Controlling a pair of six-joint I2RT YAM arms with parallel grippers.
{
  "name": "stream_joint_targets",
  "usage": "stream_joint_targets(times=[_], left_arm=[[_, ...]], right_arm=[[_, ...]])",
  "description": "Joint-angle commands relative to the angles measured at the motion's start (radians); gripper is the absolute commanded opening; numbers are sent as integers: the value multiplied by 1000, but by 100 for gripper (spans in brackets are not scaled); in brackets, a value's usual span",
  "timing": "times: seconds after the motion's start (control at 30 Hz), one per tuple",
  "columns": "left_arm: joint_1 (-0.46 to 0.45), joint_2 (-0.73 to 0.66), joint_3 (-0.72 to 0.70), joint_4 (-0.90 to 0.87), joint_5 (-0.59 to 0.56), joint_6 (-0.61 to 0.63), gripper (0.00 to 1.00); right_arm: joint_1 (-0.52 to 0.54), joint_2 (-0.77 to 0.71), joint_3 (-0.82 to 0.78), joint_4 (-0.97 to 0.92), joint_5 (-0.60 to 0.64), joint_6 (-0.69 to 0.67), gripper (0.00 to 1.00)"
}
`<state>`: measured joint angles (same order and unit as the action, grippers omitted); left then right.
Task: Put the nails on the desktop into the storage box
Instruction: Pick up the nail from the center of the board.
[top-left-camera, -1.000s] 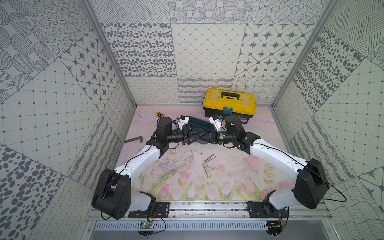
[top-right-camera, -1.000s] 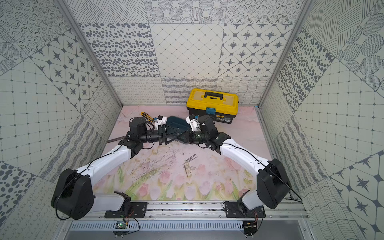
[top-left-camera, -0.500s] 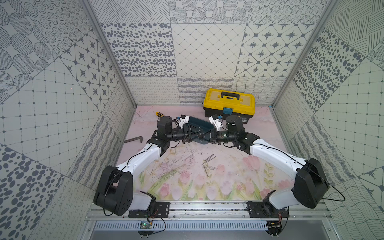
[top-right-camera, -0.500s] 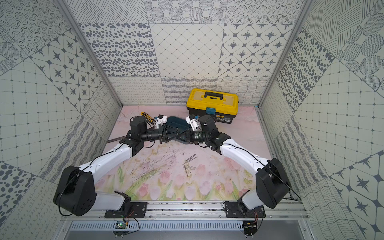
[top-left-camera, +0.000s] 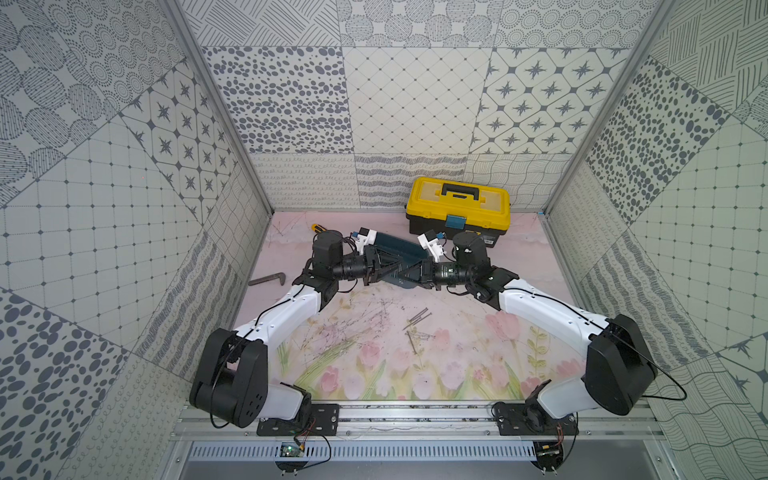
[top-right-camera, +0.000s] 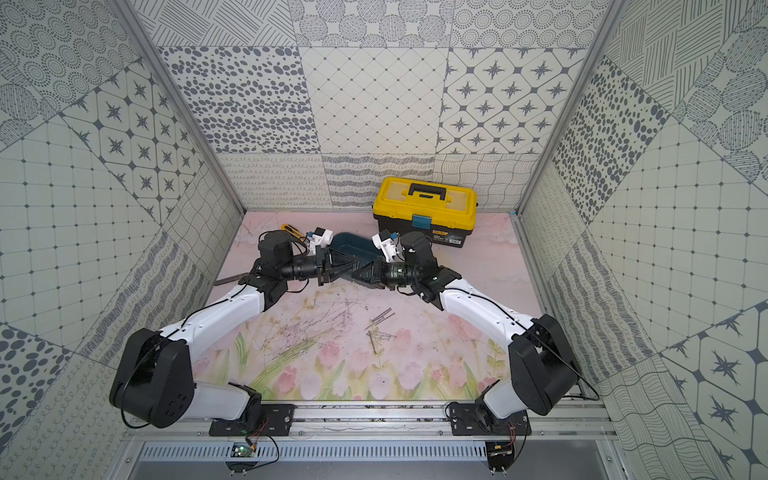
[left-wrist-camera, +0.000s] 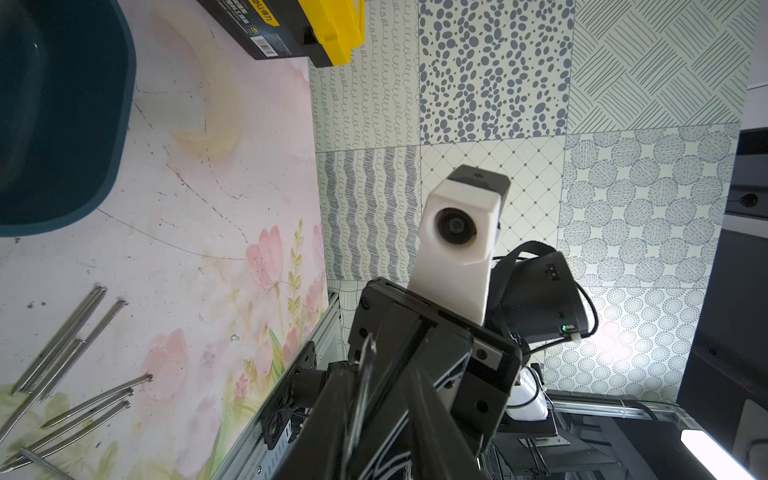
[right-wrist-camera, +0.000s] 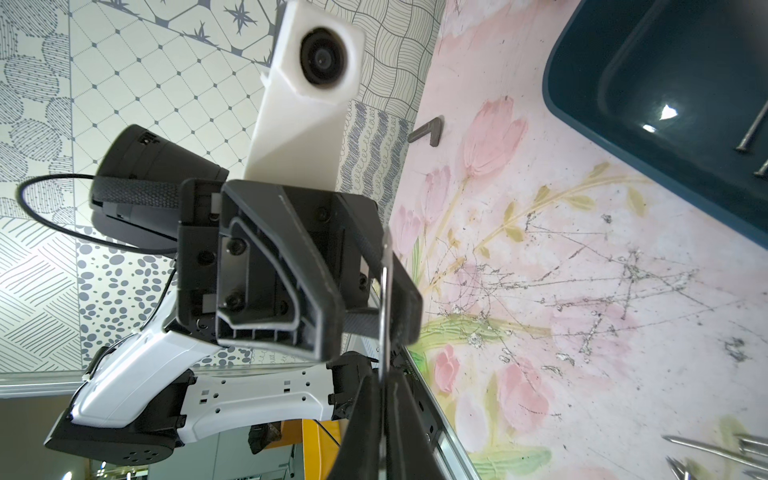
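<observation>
Both arms meet tip to tip in mid-air, well above the desktop (top-left-camera: 478, 353). The right gripper (right-wrist-camera: 383, 375) is clenched on a held nail (right-wrist-camera: 385, 282): its two dark fingers pinch the lower part of the shank, and the rest stands up past the tips. That free length sits right between the fingers of the left gripper (left-wrist-camera: 377, 374), which faces the right one head-on. Its jaws are narrow around the shank, but I can't tell whether they are actually gripping it or just bracketing it.

In both top views the meeting point overlaps the near side of the storage box (top-left-camera: 395, 249). Whether the held nail hangs over the tub or just short of its rim, I can't tell. Inside the tub, the right wrist view catches two boxed nails (right-wrist-camera: 752, 131).

The loose nails (top-left-camera: 416, 328) lie in a small scatter on the desktop. They are on the robot's side of the grippers and apart from the tub. A yellow toolbox (top-left-camera: 457, 203) stands at the back wall, and a dark L-shaped bar (top-left-camera: 268, 279) lies off to the left.
</observation>
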<state>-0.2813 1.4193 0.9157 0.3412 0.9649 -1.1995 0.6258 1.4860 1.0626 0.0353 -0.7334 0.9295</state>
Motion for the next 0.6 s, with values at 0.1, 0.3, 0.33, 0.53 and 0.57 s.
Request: stream_joint_targets(times=[0.1,0.3,0.33,0.53,0.57], left_arm=[[17,-4,3,57,35,2,18],[18,3,1,67,29,-4,9],[20,3,-2,69,28,-6,6],[28,4,-11,89,18,-16,0],[30,4,-13,95,16,-19,0]], right_arm=[[-8,20,-18,59,-3,28,0],[-8,25,-13,58,-7,29,0],[-8,26,-15,59,-7,29,0],[-15,22,-36,77,7,52,0],[-16,20,-39,75,15,54,0]])
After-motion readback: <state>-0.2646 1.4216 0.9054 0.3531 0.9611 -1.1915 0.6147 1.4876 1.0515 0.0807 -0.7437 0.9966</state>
